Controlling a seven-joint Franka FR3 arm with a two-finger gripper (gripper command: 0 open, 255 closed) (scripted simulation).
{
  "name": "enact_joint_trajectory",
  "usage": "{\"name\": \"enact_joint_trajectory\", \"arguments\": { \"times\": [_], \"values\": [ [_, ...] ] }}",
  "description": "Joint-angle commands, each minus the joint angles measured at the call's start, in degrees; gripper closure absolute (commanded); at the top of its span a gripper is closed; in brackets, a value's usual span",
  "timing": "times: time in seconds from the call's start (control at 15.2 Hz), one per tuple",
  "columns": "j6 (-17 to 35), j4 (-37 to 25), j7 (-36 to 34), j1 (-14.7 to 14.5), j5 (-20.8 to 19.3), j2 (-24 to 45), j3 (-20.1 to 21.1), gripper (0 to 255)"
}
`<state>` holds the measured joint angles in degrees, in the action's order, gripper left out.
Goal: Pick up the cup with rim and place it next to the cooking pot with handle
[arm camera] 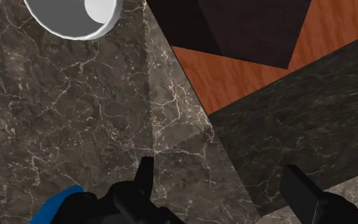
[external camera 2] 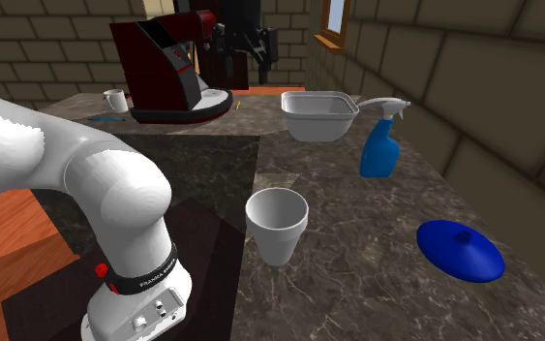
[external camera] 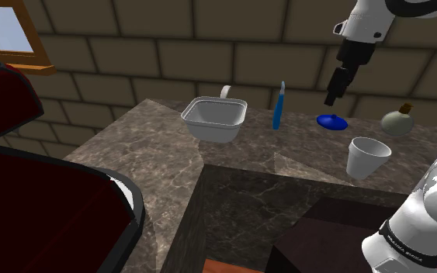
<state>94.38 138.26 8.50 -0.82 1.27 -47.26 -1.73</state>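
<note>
Cup (external camera: pixel 366 157) pickup, approach stage. My gripper (external camera: pixel 331 99) hangs in the upper right of the shoulder view, above the marble counter (external camera: pixel 154 155). Its two black fingers (arm camera: pixel 301 194) stand wide apart with nothing between them, so it is open and empty. Just below it in that view lies a blue lid (external camera: pixel 332 122); in the wrist view an edge of the blue spray bottle shows beside one finger.

I judge the step in hand to be the reach toward the cup. To do it well, I should keep the jaws wide and carry the hand sideways clear of the lid. Once the cup is centred between the fingers, I can descend. The cup narrows toward its base, so a grip high on the wall, just under the rim, looks more secure than one low on the slope.

The white cup stands upright, mouth up, at the right centre of the shoulder view. It is below and slightly right of my gripper, apart from it, near the counter's front edge. The white pot (external camera: pixel 214 118), the goal, sits at the upper centre of that view, well left of the cup. A blue spray bottle (external camera: pixel 278 108) stands between pot and lid.
</note>
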Motion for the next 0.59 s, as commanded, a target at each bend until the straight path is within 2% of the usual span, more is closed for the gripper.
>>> {"name": "enact_joint_trajectory", "arguments": {
  "times": [0.0, 0.53],
  "values": [
    [0.0, 0.0, 0.0, 0.0, 0.0, 0.0, 0.0, 0],
    [4.2, 10.8, 9.7, 4.5, -6.2, -7.2, -10.2, 0]
  ]
}}
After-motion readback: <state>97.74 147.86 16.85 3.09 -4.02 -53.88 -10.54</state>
